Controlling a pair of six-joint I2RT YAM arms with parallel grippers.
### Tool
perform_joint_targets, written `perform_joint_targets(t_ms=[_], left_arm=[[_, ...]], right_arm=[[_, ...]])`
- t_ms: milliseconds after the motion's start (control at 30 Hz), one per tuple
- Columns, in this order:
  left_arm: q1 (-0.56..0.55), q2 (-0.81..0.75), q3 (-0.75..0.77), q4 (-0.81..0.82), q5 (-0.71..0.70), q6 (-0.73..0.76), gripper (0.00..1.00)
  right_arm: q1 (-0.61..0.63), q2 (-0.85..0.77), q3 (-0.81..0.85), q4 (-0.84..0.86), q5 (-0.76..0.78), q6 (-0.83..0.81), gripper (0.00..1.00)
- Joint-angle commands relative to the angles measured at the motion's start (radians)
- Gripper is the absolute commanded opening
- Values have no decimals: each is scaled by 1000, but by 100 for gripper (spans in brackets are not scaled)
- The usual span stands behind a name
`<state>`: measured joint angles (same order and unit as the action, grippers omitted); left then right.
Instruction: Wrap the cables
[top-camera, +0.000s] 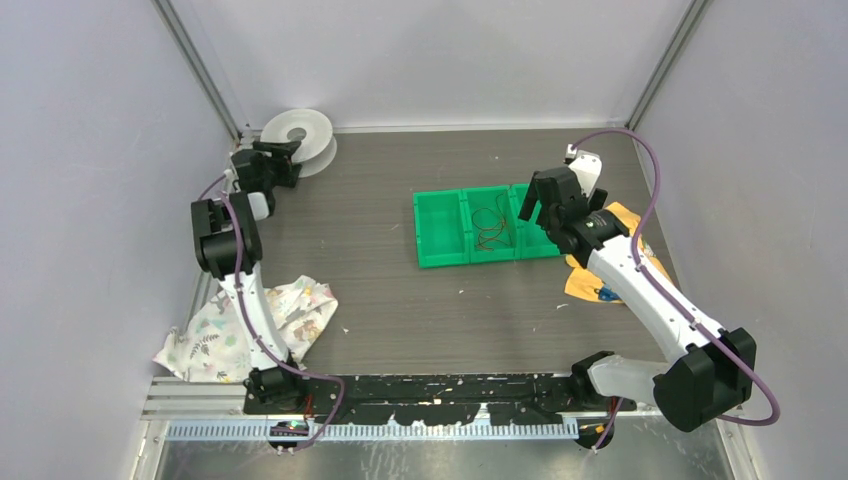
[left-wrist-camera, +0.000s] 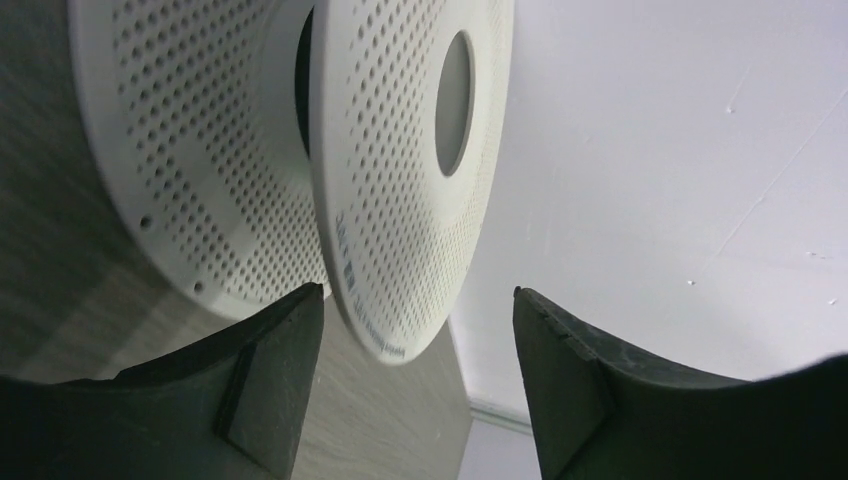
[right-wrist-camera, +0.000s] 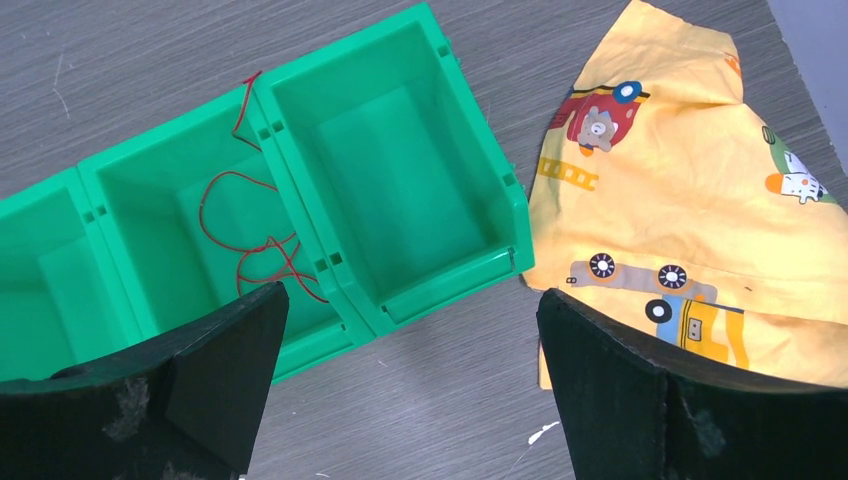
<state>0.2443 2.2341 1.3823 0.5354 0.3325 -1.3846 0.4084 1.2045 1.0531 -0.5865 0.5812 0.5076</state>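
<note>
The cables are thin red wire loops (top-camera: 489, 226) lying in the middle compartment of a green three-part bin (top-camera: 440, 262). In the right wrist view the wire (right-wrist-camera: 250, 245) trails over the bin's divider wall (right-wrist-camera: 440, 290). My right gripper (top-camera: 535, 207) hovers over the bin's right end, open and empty (right-wrist-camera: 410, 300). A white perforated spool (top-camera: 300, 138) stands at the back left corner. My left gripper (top-camera: 288, 160) is open right in front of it. In the left wrist view the spool's flange (left-wrist-camera: 400, 180) reaches down just ahead of the open jaws of the left gripper (left-wrist-camera: 415, 300).
A yellow printed cloth (top-camera: 588, 284) lies right of the bin under the right arm, also in the right wrist view (right-wrist-camera: 680, 200). A white floral cloth (top-camera: 305, 310) lies at the front left. Enclosure walls stand close behind the spool.
</note>
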Motion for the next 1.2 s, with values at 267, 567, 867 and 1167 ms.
perform_joint_targets(t_ms=[267, 567, 867, 1167], left_arm=[[9, 71, 67, 167, -23, -26, 27], [9, -140, -148, 218, -16, 49, 1], [-78, -510, -96, -545, 104, 594, 0], [-570, -799, -35, -1079, -549, 1183, 0]], right_arm=[[0, -12, 47, -20, 10, 10, 100], [0, -33, 34, -27, -13, 31, 100], [1, -80, -16, -8, -42, 52, 100], [0, -46, -35, 6, -63, 91, 100]])
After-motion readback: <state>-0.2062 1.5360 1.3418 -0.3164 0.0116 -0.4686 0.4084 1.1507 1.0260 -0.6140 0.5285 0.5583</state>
